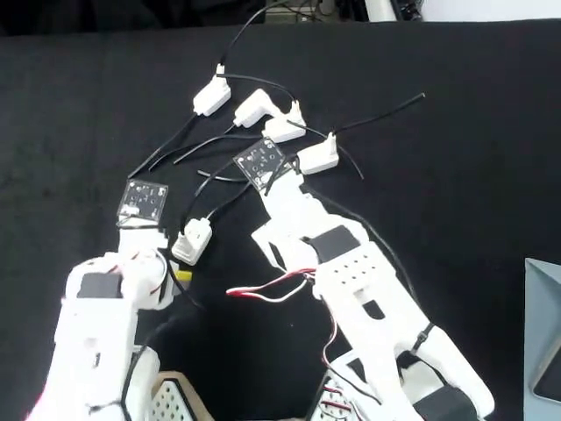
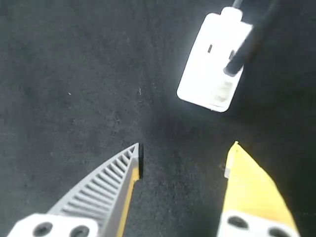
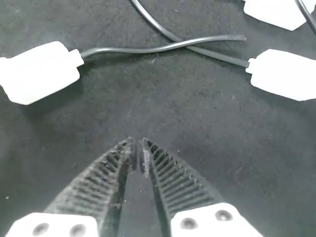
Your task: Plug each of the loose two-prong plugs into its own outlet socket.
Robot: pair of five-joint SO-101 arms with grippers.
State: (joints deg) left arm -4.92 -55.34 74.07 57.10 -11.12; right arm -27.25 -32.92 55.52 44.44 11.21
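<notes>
On the black table [image 1: 70, 105] the left arm [image 1: 96, 324] sits at the near left; the left gripper [image 2: 186, 145] hangs wide open over bare cloth, its grey finger [image 2: 111, 180] and yellow finger [image 2: 249, 187] well apart with nothing between them; just ahead of the tips a white connector [image 2: 210, 61] lies flat, a black cable [image 2: 249, 44] ending on it; farther back, four more white pieces form a loose arc, the farthest piece [image 1: 211, 95], a second piece [image 1: 254, 107], a third piece [image 1: 285, 129] and a fourth piece [image 1: 318, 158], black leads trailing among them; which are plugs and which sockets I cannot tell; the right arm [image 1: 351, 272] reaches up beside that arc; the right gripper [image 3: 138, 148] is all but closed, ribbed fingers a thin slit apart, holding nothing, above bare cloth.
</notes>
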